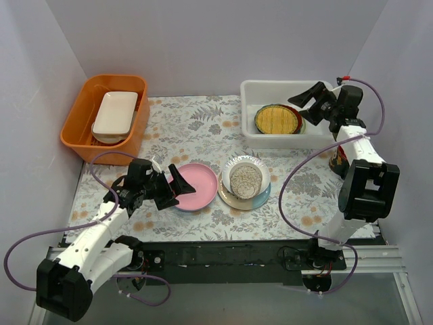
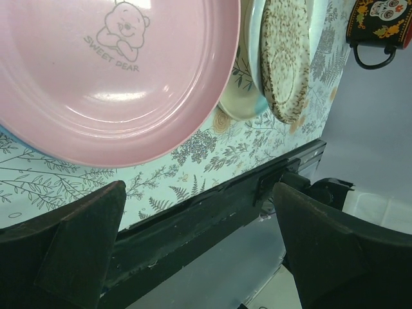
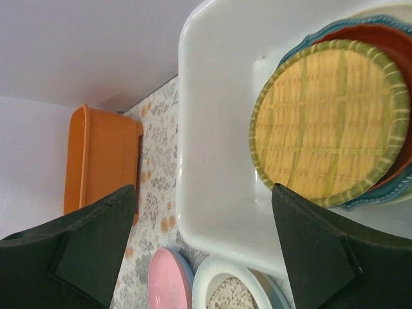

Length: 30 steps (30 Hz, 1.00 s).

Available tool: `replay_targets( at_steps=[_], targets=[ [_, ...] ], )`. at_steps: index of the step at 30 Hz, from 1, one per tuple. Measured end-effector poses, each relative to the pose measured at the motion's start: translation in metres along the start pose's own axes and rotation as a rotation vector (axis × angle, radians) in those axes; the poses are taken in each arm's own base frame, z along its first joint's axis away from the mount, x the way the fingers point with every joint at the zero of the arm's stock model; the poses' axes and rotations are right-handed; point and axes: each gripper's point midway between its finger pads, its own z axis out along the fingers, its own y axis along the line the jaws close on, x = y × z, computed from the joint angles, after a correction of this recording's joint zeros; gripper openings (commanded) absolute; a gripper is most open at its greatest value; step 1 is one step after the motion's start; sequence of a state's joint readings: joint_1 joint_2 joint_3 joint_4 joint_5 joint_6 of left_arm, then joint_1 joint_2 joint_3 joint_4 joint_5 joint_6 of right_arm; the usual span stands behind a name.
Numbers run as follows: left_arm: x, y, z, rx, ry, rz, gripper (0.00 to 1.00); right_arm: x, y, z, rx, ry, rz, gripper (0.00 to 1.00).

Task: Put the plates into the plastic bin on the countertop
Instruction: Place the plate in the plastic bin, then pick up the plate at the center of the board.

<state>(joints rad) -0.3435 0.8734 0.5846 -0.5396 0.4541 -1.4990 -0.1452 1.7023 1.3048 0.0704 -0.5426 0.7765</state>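
A pink plate with a bear print lies on a light blue one on the countertop; it fills the top of the left wrist view. Beside it a speckled plate sits in a white plate on a cream and blue stack. The white plastic bin at the back right holds a yellow woven-look plate with a green rim on red-brown and teal plates. My left gripper is open and empty at the pink plate's near-left edge. My right gripper is open and empty above the bin.
An orange tub at the back left holds a white rectangular dish. A dark patterned mug stands at the countertop's right side, near the right arm. The black front rail runs along the near edge. White walls close in three sides.
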Motion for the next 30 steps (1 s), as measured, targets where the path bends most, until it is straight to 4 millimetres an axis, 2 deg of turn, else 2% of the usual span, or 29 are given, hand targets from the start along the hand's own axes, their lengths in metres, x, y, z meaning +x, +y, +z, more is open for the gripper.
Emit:
replay_targets(
  at_steps=[13, 16, 20, 25, 30],
  targets=[
    [-0.004, 0.019, 0.006, -0.132, 0.016, -0.049, 0.98, 0.083, 0.090, -0.028, -0.110, 0.154, -0.172, 0.91],
    [-0.006, 0.022, 0.005, -0.159, 0.001, -0.053, 0.98, 0.111, 0.107, -0.034, -0.139, 0.204, -0.215, 0.91],
    [-0.011, 0.025, 0.003, -0.188, -0.021, -0.065, 0.98, 0.146, 0.113, -0.039, -0.149, 0.270, -0.250, 0.88],
    [-0.013, 0.031, 0.001, -0.232, -0.043, -0.094, 0.98, 0.198, 0.105, -0.046, -0.141, 0.386, -0.256, 0.88],
    [-0.012, 0.038, -0.001, -0.269, -0.054, -0.123, 0.98, 0.240, 0.102, -0.052, -0.138, 0.471, -0.277, 0.85]
  ],
)
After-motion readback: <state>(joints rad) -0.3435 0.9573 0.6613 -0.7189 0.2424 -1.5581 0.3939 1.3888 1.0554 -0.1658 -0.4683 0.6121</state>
